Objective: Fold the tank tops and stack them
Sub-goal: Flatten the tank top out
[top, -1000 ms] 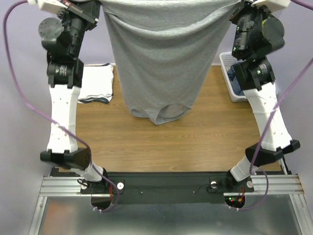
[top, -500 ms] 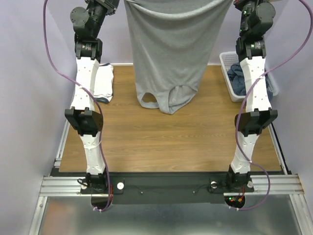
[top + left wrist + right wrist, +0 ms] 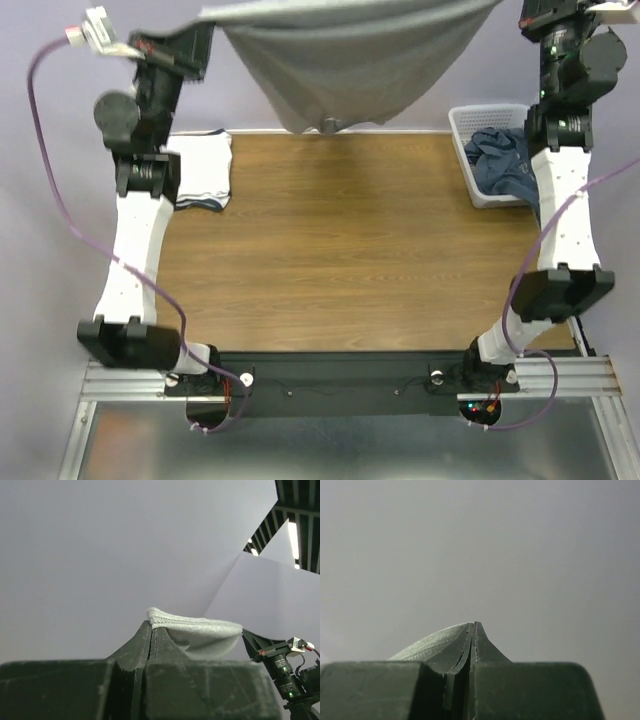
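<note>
A heather grey tank top (image 3: 340, 60) hangs stretched between my two grippers, high above the table's far edge, sagging in the middle. My left gripper (image 3: 203, 22) is shut on its left corner; in the left wrist view the jaws (image 3: 151, 626) pinch a ribbed grey hem (image 3: 200, 632). My right gripper (image 3: 473, 626) is shut on the other corner, a band of grey fabric (image 3: 427, 647) running off to its left. From above, the right fingertips are out of view. A folded white tank top (image 3: 205, 170) lies at the table's back left.
A white lattice basket (image 3: 470, 118) stands at the back right with a dusty blue garment (image 3: 505, 160) bunched in it. The wooden table (image 3: 350, 260) spreads below the cloth. Both arms stand tall at the table's sides, purple cables looping off them.
Both arms still hold the grey top up. It hung long over the table's middle before; now it hangs over the far edge only.
</note>
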Robot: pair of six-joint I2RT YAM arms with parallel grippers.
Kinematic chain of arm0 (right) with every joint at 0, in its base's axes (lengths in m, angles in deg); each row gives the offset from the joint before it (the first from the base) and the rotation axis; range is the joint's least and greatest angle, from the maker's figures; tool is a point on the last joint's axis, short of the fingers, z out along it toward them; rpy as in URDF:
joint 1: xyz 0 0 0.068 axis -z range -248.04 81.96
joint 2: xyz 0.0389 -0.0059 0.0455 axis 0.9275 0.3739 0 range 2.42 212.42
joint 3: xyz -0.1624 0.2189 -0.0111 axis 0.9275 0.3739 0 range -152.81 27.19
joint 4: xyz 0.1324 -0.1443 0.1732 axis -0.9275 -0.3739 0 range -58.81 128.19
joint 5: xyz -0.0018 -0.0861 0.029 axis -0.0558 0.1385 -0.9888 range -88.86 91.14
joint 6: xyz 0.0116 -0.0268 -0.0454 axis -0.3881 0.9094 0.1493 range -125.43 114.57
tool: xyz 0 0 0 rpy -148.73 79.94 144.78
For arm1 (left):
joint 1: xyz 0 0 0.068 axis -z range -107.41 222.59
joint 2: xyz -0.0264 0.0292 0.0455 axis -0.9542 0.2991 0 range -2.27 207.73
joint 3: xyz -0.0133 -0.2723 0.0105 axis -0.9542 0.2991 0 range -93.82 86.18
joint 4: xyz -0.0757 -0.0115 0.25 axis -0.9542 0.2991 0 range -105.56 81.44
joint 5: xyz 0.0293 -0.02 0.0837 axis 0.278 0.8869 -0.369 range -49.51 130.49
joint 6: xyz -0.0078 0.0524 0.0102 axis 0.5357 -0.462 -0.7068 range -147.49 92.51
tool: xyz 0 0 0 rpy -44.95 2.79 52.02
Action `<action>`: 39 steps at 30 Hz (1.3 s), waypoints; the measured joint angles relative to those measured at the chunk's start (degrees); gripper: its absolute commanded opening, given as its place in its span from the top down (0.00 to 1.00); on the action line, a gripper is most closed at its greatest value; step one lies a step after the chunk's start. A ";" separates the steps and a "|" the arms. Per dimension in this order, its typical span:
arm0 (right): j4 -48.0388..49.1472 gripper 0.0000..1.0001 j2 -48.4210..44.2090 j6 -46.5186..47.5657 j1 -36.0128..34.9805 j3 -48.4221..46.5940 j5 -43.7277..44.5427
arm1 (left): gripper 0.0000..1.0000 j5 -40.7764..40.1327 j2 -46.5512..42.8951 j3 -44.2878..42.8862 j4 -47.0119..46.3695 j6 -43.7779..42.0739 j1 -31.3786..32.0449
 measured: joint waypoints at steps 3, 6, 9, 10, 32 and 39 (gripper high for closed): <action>-0.57 0.99 -8.44 -0.96 -0.39 13.53 -3.89 | 1.00 -2.19 -11.52 18.73 -1.09 1.88 0.68; -0.72 0.99 -18.53 -1.81 -0.37 33.99 -7.23 | 1.00 -5.35 -19.26 35.30 1.62 2.64 3.30; -2.32 0.99 -26.67 -2.43 -0.33 55.43 -9.60 | 1.00 -7.96 -25.18 54.90 7.58 2.84 8.41; -2.73 0.99 -28.41 -2.69 -0.33 62.82 -10.40 | 1.00 -8.37 -25.99 59.54 9.07 3.08 9.66; -11.72 0.99 -33.24 -2.21 -0.31 95.14 -14.82 | 0.74 -12.87 -29.44 79.95 29.35 -0.92 22.01; -12.50 0.99 -36.54 -1.11 -0.31 93.88 -15.45 | 0.72 -13.49 -29.88 77.29 32.00 -3.67 22.01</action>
